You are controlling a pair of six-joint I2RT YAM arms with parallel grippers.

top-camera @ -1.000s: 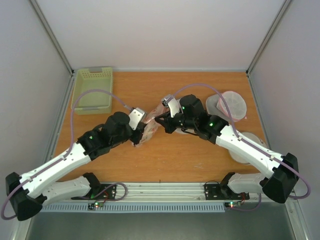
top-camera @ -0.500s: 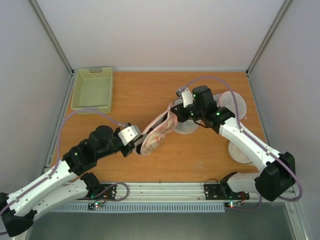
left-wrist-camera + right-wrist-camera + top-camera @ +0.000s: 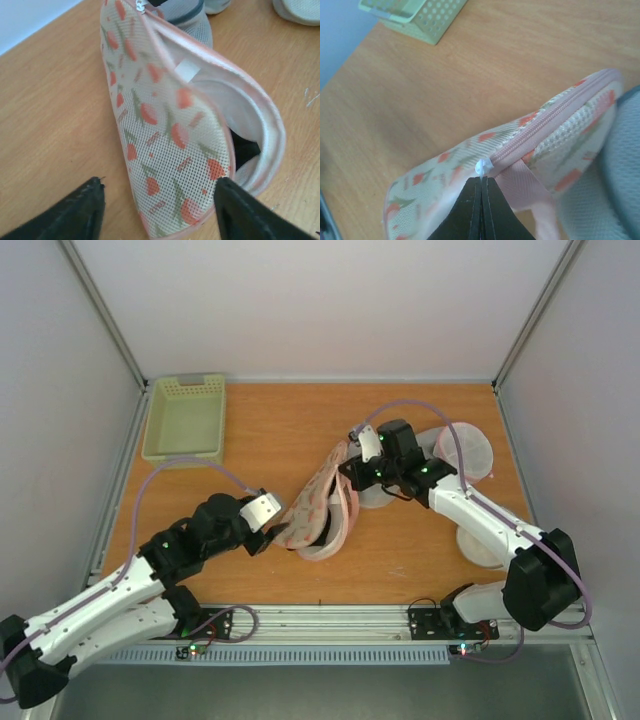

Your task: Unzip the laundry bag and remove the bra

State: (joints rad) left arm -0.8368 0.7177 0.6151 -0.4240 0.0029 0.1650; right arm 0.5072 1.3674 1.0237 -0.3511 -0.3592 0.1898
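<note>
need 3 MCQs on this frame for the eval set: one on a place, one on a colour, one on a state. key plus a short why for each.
1. Where does the green basket sit?
A. at the far-left corner of the table
B. beside the right arm's base
C. at the middle of the tabletop

2. What colour is the trim of the laundry bag?
A. blue
B. pink
C. black

3. What state is the laundry bag in?
A. zipped shut all round
B. gaping open along one side
C. turned inside out

Key:
1 A: the top view shows it tucked into the far-left corner.
2 B: pink edging shows in both wrist views.
3 B: the left wrist view shows the edges parted, with pale lining and a black patch, likely the bra, inside.
</note>
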